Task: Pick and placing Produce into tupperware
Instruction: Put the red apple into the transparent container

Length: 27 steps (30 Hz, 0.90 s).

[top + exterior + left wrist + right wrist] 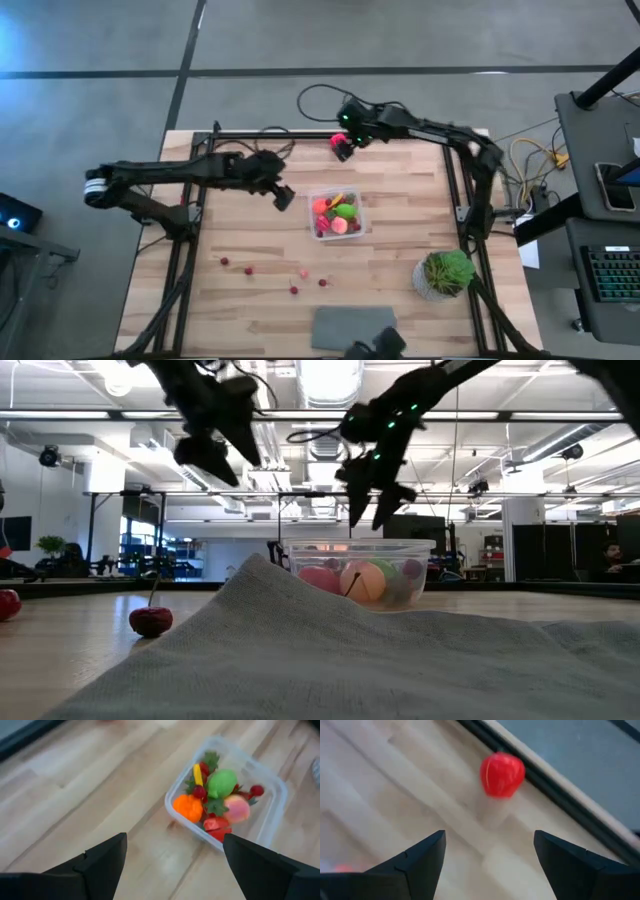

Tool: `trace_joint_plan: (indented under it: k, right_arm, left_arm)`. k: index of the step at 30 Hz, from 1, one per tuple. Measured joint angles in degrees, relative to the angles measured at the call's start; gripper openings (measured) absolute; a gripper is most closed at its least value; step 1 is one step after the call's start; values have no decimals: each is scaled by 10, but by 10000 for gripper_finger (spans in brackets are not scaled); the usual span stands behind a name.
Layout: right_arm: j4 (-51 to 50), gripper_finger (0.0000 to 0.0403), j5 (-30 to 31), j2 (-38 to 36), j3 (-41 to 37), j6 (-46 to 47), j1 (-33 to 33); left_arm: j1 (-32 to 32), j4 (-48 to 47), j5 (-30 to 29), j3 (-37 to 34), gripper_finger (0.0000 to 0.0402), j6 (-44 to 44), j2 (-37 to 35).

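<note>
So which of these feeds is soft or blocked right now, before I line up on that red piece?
Right wrist view: the red fruit is blurred. Low view: the grey cloth fills the foreground, hiding the tub's base; ceiling lights glare, leaving the arms silhouetted. Left wrist view: slightly soft, tub contents still readable. High view: bluish glare in the upper-left corner.

Bench is a pale wood-plank top (400, 190) on a dark frame, standing on a grey concrete floor (300, 40) crossed by dark seam lines. A grey desk (590, 190) with a keyboard (612, 285) stands past the bench's right edge, loose cables (530, 155) trailing between the two. Level view: open hall, white ceiling with pipes and bright strip lights (330, 380), windows (150, 550) at far left.
</note>
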Motion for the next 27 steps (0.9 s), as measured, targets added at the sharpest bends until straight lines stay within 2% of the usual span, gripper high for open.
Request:
trace_joint_plan:
  k: [8, 15, 22, 27]
  right_arm:
    - [-80, 317, -2, 162, 192, -19, -28]
    - [-191, 316, -40, 280, 338, 1, -47]
    - [-209, 320, -44, 340, 416, 2, -46]
    - [-227, 316, -42, 353, 421, 2, -49]
  left_arm:
    - [-1, -26, -42, -40, 315, -43, -101]
    - [-1, -22, -57, -82, 315, -56, -151]
    - [0, -22, -64, -114, 316, -60, -168]
    - [0, -22, -64, -119, 316, -69, -165]
